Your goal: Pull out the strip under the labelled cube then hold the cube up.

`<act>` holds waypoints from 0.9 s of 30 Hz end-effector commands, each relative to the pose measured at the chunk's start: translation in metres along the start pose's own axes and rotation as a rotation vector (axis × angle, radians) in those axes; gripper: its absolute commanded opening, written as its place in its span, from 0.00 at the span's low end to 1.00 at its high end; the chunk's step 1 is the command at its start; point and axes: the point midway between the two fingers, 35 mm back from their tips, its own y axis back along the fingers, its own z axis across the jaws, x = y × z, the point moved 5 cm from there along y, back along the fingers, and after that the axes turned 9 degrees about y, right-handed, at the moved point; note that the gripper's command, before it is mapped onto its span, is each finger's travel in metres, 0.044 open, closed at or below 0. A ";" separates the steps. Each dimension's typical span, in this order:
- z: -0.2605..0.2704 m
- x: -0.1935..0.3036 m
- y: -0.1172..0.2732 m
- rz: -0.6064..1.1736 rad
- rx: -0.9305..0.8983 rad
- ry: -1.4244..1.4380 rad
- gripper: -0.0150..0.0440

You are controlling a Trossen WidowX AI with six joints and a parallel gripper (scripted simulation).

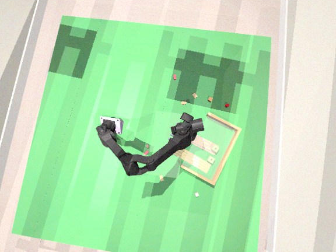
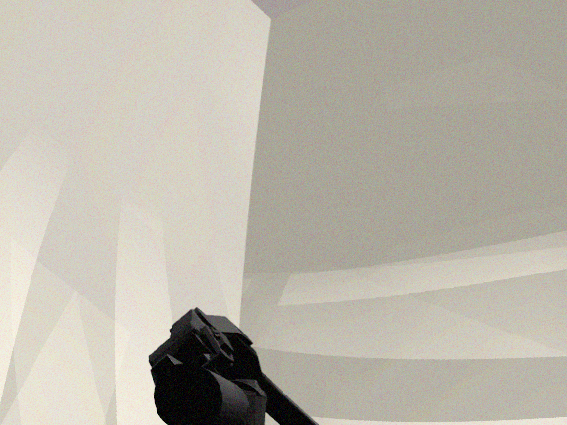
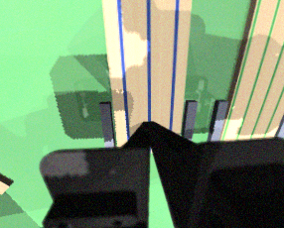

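Note:
My gripper (image 3: 148,126) is shut and empty, pointing down over the near end of a pale wooden strip with blue lines (image 3: 161,59); its tips overlap that strip in the wrist view, and their height is unclear. A second strip with green lines (image 3: 263,74) lies to the right. In the top view the arm hides the fingers and near strip ends. One pale cube (image 1: 215,149) with a dark mark sits at the far end of the upper strip (image 1: 205,143). Another pale marked cube (image 1: 211,159) sits by the far end of the lower strip (image 1: 193,160). The marks are too small to read.
Grey upright posts (image 3: 106,124) (image 3: 190,119) flank the blue-lined strip, with another post (image 3: 217,119) beside the green-lined one. A three-sided wooden wall (image 1: 226,156) surrounds the far ends. A red piece (image 1: 227,105), an orange block (image 1: 210,99) and a white block (image 1: 196,195) lie outside.

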 end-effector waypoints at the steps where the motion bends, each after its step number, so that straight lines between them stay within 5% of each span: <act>1: 0.000 0.000 -0.002 0.001 0.005 0.002 0.25; 27: 0.000 -0.003 -0.005 0.001 0.005 0.002 0.25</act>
